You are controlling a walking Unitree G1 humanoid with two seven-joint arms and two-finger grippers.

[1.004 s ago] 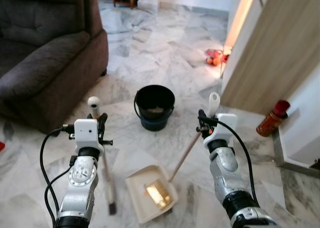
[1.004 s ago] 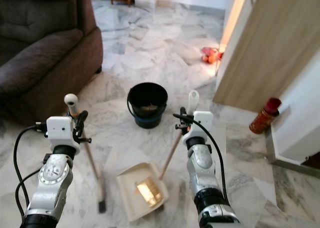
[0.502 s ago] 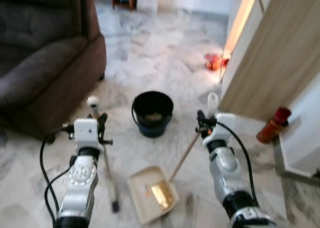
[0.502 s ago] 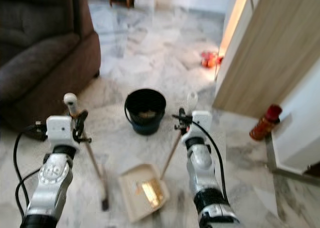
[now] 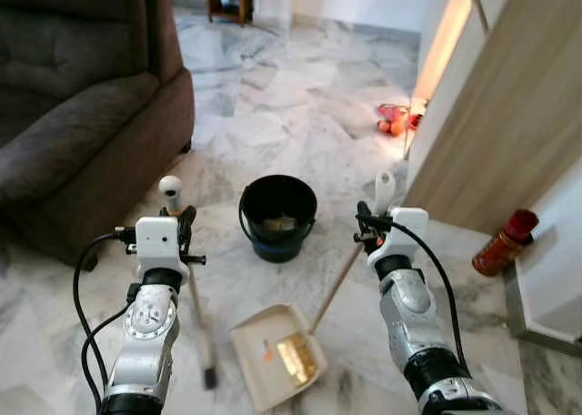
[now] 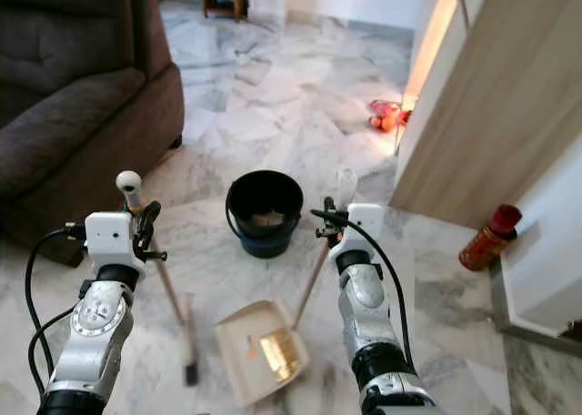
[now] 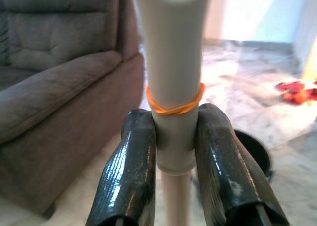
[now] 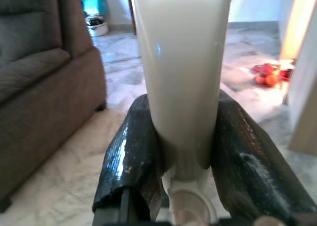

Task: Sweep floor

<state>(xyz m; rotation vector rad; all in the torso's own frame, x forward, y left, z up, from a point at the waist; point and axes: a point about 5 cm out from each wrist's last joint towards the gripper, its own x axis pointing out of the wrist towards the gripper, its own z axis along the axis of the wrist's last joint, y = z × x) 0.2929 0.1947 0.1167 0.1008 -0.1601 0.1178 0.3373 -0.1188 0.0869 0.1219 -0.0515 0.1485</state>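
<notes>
We noted the left claw (image 5: 185, 222) pinching the broom (image 5: 194, 306) and the right claw (image 5: 366, 222) pinching the dustpan (image 5: 275, 357) handle, both near their tops on the floor; these seemed light, stiff, probably slippery plastic.

Bright daylight spills through the doorway (image 5: 443, 35), glaring on the marble floor (image 5: 300, 96). The sofa (image 5: 73, 115) sits dim. Head views are sharp; wrist views blur the background.

the broom head (image 5: 207, 376) is blurred, and the bucket's (image 5: 278, 206) contents are too small to tell.
</notes>
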